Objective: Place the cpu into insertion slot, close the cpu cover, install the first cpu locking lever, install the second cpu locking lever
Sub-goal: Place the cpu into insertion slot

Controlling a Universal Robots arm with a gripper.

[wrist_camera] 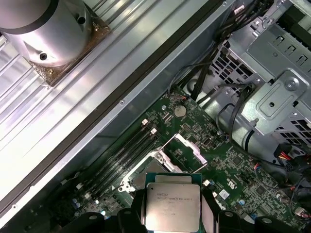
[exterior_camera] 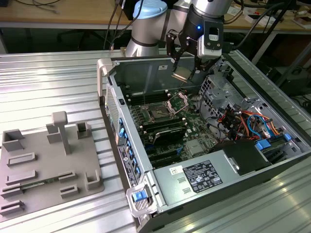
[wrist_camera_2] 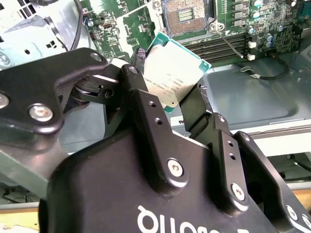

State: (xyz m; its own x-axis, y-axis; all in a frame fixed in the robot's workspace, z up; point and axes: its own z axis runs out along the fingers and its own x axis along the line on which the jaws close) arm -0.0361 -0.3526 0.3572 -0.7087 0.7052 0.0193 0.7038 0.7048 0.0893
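While the gripper (wrist_camera_2: 167, 81) pinches the cpu (wrist_camera_2: 175, 68) by its edges, fingers closed onto it, we judge placing in hand. It hangs tilted above the board, near the insertion slot (exterior_camera: 159, 114), untouching; cpu cover (exterior_camera: 179, 101) stands raised. Seating calls for levelling, squaring. Open computer case (exterior_camera: 146, 73) lies on ribbed metal table (exterior_camera: 48, 77); workshop benches behind.

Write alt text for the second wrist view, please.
The black gripper holds the cpu, a thin square plate, tilted, by two opposite edges. Beyond it lies the open insertion slot on the green motherboard, with long memory slots beside it.
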